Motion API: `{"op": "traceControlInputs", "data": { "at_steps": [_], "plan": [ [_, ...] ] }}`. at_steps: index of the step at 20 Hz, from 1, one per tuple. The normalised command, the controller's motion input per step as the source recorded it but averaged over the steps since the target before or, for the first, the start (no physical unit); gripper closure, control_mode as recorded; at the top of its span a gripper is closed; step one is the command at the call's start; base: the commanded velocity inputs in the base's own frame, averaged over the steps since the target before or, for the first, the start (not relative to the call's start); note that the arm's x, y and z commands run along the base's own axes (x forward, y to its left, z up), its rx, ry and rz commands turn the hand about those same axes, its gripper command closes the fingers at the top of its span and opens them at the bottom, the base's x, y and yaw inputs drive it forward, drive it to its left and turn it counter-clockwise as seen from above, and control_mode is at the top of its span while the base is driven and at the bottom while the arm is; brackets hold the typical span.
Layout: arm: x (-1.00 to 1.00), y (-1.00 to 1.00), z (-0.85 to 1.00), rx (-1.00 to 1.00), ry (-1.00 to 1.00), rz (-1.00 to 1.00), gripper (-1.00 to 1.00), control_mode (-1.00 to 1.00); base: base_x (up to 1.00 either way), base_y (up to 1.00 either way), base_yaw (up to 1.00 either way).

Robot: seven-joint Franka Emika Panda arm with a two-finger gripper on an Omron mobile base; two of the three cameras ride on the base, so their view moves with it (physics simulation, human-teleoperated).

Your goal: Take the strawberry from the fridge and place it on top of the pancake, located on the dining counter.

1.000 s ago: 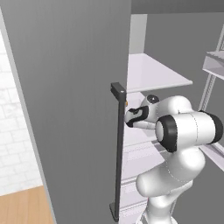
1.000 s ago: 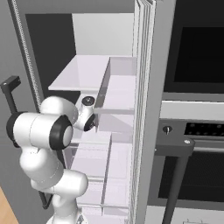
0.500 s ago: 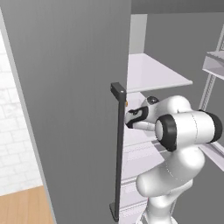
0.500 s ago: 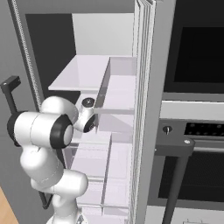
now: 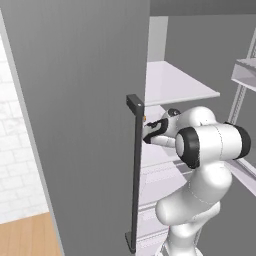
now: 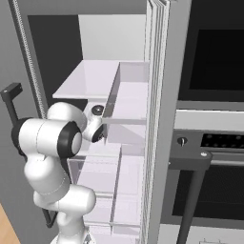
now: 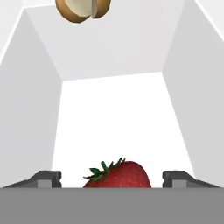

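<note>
The fridge [image 5: 80, 100] fills the left of the left base view, its grey door open with a dark bar handle [image 5: 134, 170] at centre. Its white shelves [image 6: 95, 81] show at centre in the right base view. In the hand view, the gripper [image 7: 113, 178] is spread at bottom centre, fingertips [image 7: 48, 177] apart from the strawberry [image 7: 118, 175] between them. A yellow-brown food item [image 7: 83, 9] sits at the top edge.

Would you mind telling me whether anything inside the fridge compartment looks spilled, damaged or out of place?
Nothing stands out. The strawberry lies whole on the clean white floor between the fingertips of the gripper, and the yellow-brown food item sits apart, further in.
</note>
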Motion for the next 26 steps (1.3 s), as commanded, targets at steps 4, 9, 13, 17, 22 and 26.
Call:
{"op": "traceControlInputs", "data": {
  "at_steps": [4, 9, 13, 17, 22, 26],
  "plan": [
    [-0.01, 0.00, -0.22, 0.00, 0.00, 0.00, 1.00, -1.00, 0.00, 0.00, 0.00],
    [-0.38, 0.00, -0.01, 0.01, -0.04, 0.00, 1.00, -1.00, 0.00, 0.00, 0.00],
    [-0.93, 0.01, 0.11, 0.00, -0.04, 0.00, 1.00, -1.00, 0.00, 0.00, 0.00],
    [-0.88, 0.01, 0.29, 0.00, 0.00, 0.00, 1.00, -1.00, 0.00, 0.00, 0.00],
    [-0.54, 0.00, 0.89, 0.00, 0.03, 0.00, 1.00, -1.00, 0.00, 0.00, 0.00],
    [-0.54, 0.00, 0.79, 0.00, 0.07, 0.00, 1.00, -1.00, 0.00, 0.00, 0.00]
  ]
}}
